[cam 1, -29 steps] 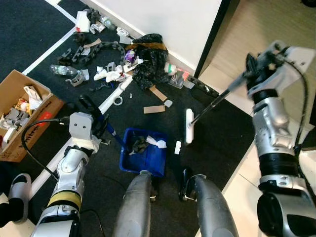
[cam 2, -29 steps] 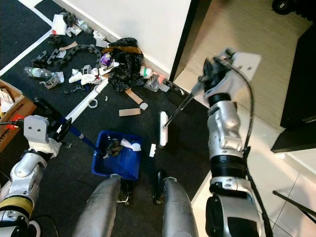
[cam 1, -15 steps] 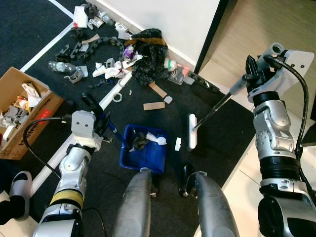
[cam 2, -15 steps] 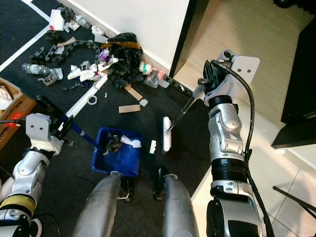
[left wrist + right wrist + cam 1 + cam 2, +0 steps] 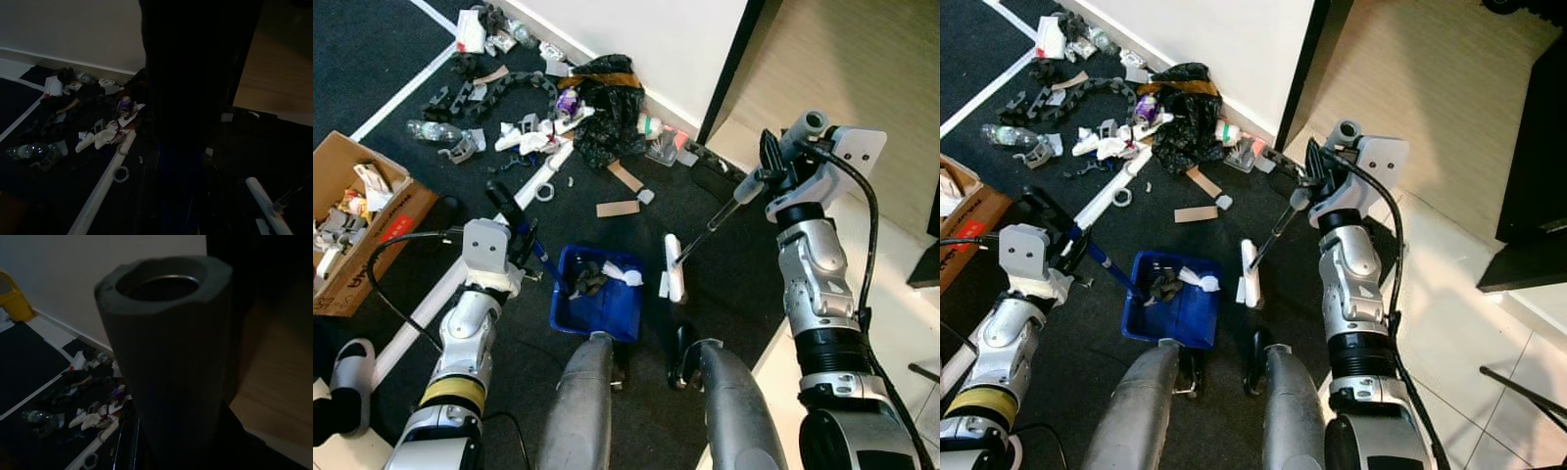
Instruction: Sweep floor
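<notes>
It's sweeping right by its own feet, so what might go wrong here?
The broom head lies close beside the blue dustpan, which already holds scraps, so a hard stroke might knock it or spill them. The white scrap between them could slip past. Most litter along the wall stays unswept.

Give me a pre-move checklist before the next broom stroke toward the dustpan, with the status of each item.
1. Right gripper holds the broom handle: ok.
2. Left gripper holds the dustpan's blue handle: ok.
3. Blue dustpan sits flat on the carpet with its mouth toward the broom: cannot tell.
4. White broom head is down beside the dustpan: ok.
5. White scrap lies between broom head and dustpan, ready to push in: ok.
6. Litter by the wall cleared: not ok.
</notes>
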### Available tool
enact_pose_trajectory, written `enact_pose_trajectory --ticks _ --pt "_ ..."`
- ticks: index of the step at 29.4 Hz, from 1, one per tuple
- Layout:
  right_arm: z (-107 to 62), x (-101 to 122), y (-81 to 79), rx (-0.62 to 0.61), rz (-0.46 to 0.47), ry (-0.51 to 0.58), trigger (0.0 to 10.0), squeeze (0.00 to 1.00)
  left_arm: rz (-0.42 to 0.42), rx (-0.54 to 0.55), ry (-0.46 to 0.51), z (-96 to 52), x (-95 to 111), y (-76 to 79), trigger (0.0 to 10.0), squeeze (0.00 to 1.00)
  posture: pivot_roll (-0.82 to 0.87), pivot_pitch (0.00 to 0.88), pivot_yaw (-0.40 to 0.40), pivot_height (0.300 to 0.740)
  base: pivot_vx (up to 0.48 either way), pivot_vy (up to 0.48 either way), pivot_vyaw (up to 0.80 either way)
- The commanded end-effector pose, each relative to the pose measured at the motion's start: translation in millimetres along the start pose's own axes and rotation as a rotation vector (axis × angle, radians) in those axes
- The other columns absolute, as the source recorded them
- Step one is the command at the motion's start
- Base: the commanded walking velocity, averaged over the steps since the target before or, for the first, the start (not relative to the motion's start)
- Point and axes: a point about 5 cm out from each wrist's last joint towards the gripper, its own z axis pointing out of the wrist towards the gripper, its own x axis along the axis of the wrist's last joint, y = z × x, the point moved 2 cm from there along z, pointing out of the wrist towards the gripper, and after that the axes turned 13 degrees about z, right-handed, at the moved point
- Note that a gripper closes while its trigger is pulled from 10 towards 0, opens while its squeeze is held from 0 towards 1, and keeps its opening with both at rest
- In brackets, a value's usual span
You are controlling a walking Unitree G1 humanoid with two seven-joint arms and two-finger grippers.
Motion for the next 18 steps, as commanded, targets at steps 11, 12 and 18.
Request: enact_pose_trajectory --ticks 11,12,18 --pt "-0.5 6 -2.4 -0.031 0.311 0.092 10.0 0.00 -0.021 -0.016 -0.053 -7.4 -13 8.4 10.0 0.00 0.07 0.406 0.002 0.740 0.000 0.000 0.00" --pt "-0.3 9 0.0 -0.037 0.327 0.108 10.0 0.00 -0.021 -0.016 -0.053 -6.9 -13 8.5 10.0 0.00 0.07 0.406 0.003 0.740 0.000 0.000 0.00" --pt "-0.3 19 9.4 -0.043 0.324 0.141 10.0 0.00 -0.021 -0.020 -0.050 -4.8 -11 8.4 10.0 0.00 0.07 0.395 0.007 0.740 0.000 0.000 0.00"
